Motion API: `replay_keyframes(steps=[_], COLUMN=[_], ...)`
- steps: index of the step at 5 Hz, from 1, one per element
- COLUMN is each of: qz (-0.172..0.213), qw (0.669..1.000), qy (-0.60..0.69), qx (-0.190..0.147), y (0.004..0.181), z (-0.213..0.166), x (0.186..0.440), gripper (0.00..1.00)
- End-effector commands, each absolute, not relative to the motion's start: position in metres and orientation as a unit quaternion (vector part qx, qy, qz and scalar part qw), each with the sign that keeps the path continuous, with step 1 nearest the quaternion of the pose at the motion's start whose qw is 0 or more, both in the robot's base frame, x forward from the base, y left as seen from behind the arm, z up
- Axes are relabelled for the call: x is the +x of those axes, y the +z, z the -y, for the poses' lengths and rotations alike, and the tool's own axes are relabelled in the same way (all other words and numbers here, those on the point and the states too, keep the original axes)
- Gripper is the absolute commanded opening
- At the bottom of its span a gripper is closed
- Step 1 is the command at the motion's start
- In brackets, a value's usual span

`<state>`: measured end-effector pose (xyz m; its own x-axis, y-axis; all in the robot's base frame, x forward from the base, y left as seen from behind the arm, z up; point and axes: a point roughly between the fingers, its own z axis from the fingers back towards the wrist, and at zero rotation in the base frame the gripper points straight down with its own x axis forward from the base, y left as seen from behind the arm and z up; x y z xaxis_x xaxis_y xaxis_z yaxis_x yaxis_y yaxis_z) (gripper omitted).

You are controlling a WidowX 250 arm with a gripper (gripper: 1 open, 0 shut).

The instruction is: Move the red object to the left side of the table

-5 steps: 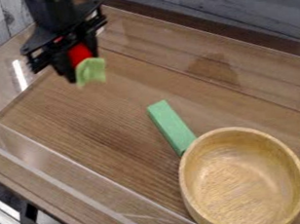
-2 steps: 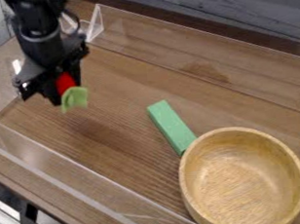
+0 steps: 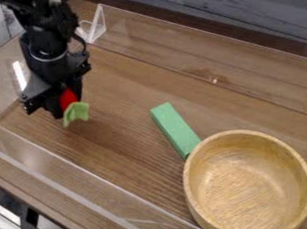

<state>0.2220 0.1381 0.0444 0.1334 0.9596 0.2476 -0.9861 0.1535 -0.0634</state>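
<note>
The red object (image 3: 71, 101), a small glossy red toy fruit with a light green leafy end hanging below it, is held in my gripper (image 3: 64, 98), which is shut on it. The black gripper points steeply down at the left part of the wood-grain table (image 3: 131, 138), low over the surface. Only a sliver of red shows between the fingers; the green leaf sticks out at the lower right. Whether the fruit touches the tabletop I cannot tell.
A flat green rectangular block (image 3: 175, 128) lies near the middle. A large wooden bowl (image 3: 250, 183) stands at the front right. Low clear acrylic walls (image 3: 69, 198) border the table, close to the gripper on the left.
The gripper has come down and moved toward the left front with the red object still in its grip, now hanging much closer to the tabletop.
</note>
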Motion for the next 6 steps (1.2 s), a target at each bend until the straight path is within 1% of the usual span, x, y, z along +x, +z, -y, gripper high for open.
replay_keyframes(steps=[1, 3, 6], qz=[0.123, 0.103, 0.046], qw=[0.753, 0.760, 0.768], qy=[0.642, 0.635, 0.627], qx=[0.070, 0.095, 0.124], y=[0.044, 0.041, 0.041], z=[-0.141, -0.140, -0.135], x=[0.228, 0.237, 0.248], gripper=[0.00, 0.00, 0.00])
